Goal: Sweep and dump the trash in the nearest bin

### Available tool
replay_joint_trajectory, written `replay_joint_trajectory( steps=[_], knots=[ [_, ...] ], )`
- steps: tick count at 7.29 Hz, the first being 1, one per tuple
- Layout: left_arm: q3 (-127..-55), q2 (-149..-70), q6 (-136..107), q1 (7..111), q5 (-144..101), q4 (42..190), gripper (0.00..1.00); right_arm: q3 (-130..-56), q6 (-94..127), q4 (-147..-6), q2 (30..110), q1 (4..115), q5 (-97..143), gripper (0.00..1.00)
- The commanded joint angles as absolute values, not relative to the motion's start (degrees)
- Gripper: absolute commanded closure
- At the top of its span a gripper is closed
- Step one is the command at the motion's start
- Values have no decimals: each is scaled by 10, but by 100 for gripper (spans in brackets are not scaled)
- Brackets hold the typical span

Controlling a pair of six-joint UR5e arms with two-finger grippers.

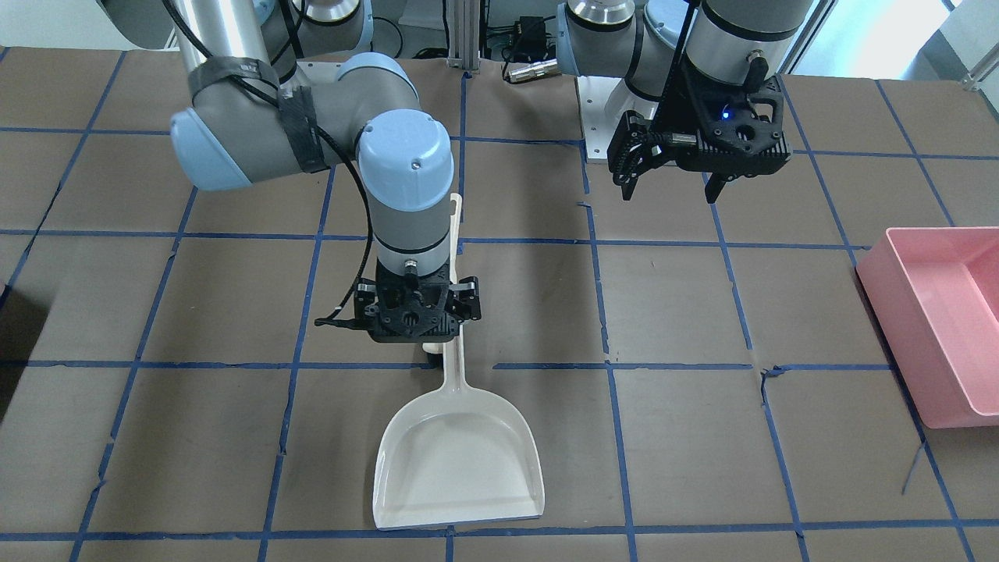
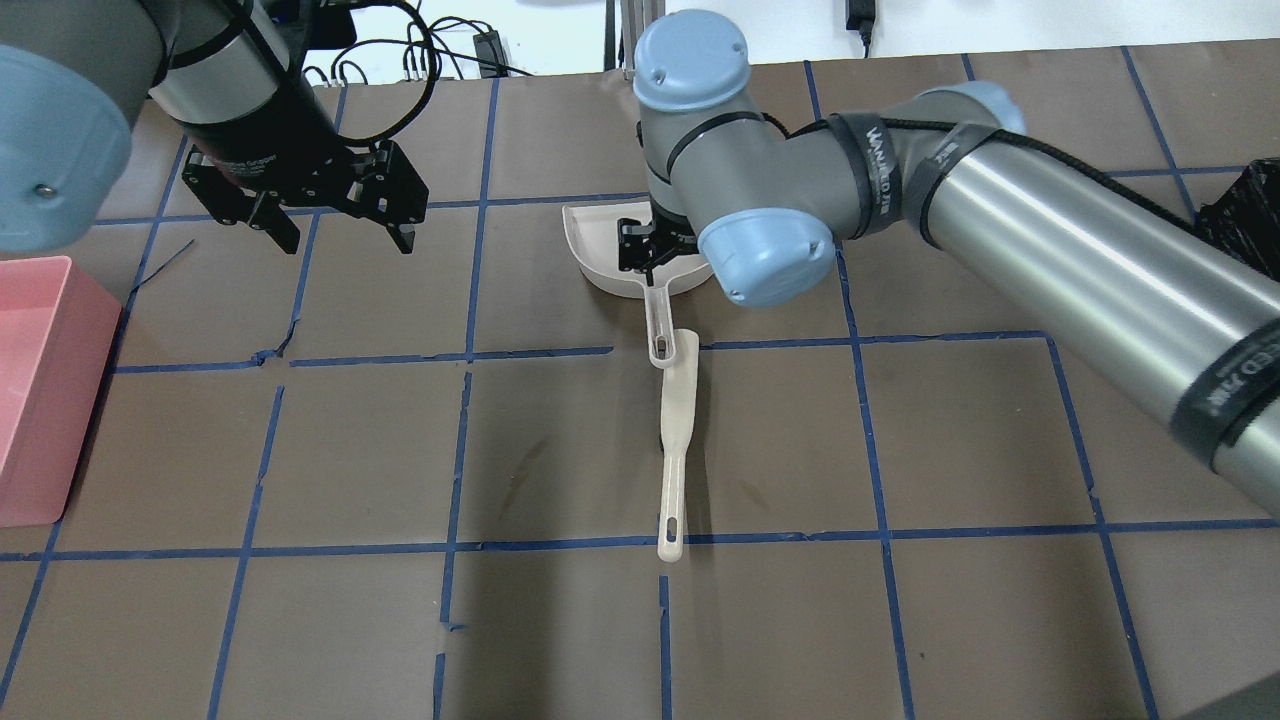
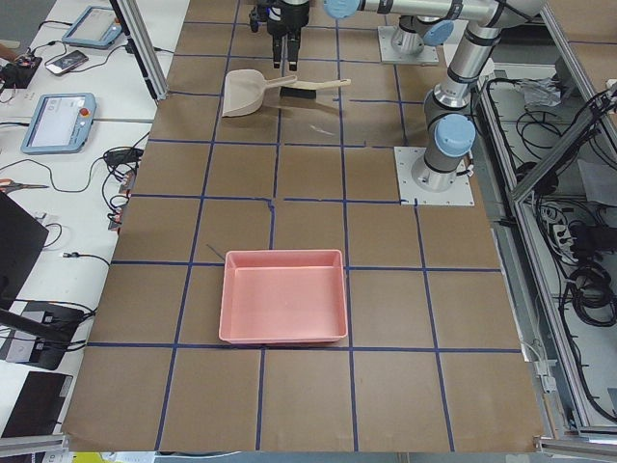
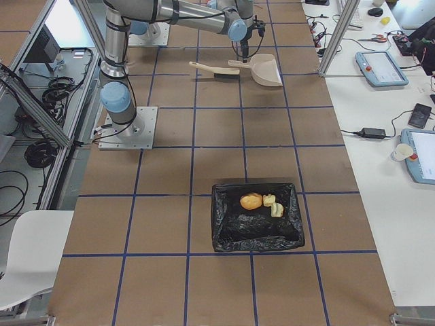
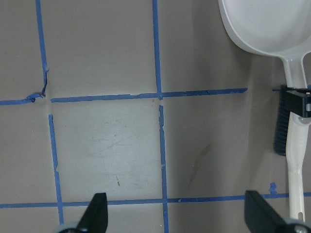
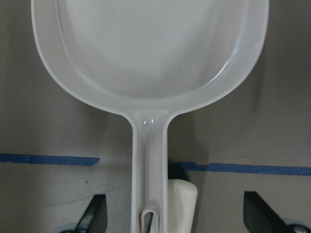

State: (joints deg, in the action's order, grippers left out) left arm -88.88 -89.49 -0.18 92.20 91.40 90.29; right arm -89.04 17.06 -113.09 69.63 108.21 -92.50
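The trash lies inside the black bin (image 4: 231, 234): a round tan bun (image 4: 251, 201) and two golden chunks (image 4: 270, 200) beside it. A sliver of the bin shows at the overhead view's right edge (image 2: 1250, 215). A white dustpan (image 1: 456, 460) lies flat on the table, empty. My right gripper (image 1: 414, 312) hovers over its handle with the jaws wide open on either side of it (image 6: 177, 216), not gripping. A cream brush (image 2: 675, 440) lies end to end with the dustpan handle. My left gripper (image 2: 340, 225) is open and empty above bare table (image 5: 180, 213).
A pink tub (image 1: 936, 312) stands well in from the table edge on my left side, empty. The table is brown paper with a blue tape grid. The black bin sits far off to my right, well away from both grippers.
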Motion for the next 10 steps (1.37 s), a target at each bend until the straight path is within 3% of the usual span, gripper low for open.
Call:
replay_joint_trajectory(
  steps=[1, 4, 10],
  knots=[
    [-891, -895, -2, 922, 913, 903, 0, -875, 124, -1037, 768, 1039, -932, 0],
    [-883, -901, -3, 922, 911, 905, 0, -875, 75, -912, 867, 957, -923, 0],
    [-882, -900, -2, 919, 911, 911, 0, -877, 75, -906, 882, 939, -907, 0]
  ],
)
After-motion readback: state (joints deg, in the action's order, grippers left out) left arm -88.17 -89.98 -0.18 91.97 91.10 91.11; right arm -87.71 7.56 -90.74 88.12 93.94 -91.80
